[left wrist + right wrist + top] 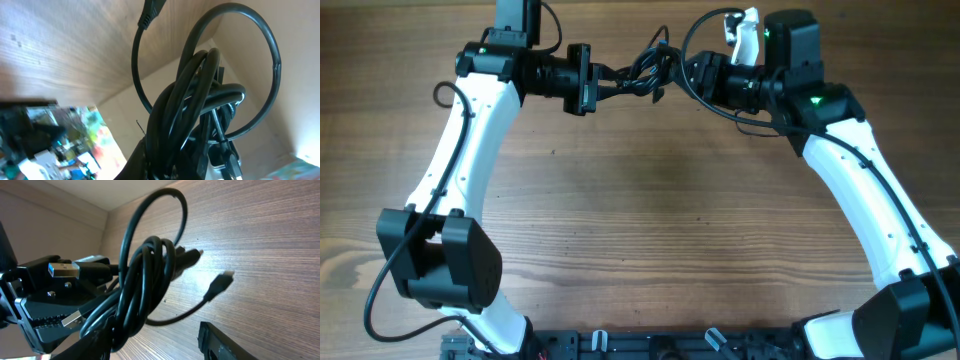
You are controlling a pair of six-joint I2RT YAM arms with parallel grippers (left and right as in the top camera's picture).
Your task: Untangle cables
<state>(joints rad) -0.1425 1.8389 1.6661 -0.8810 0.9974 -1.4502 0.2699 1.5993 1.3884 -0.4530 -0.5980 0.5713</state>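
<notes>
The cables (645,70) sit in one knotted bundle above the far part of the table (650,230), long axis running side to side between the two pincers. The left gripper (612,80) is clamped on the bundle's left end. The right gripper (682,75), just beside the right end, has its jaws apart, the cords lying against one finger. A loose plug (220,284) dangles free. How the strands cross inside the knot cannot be made out, and the bundle hides the left fingers

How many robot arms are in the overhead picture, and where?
2. The left arm stands on the left side, the right arm on the right; both reach toward the cable bundle near the far edge.
</notes>
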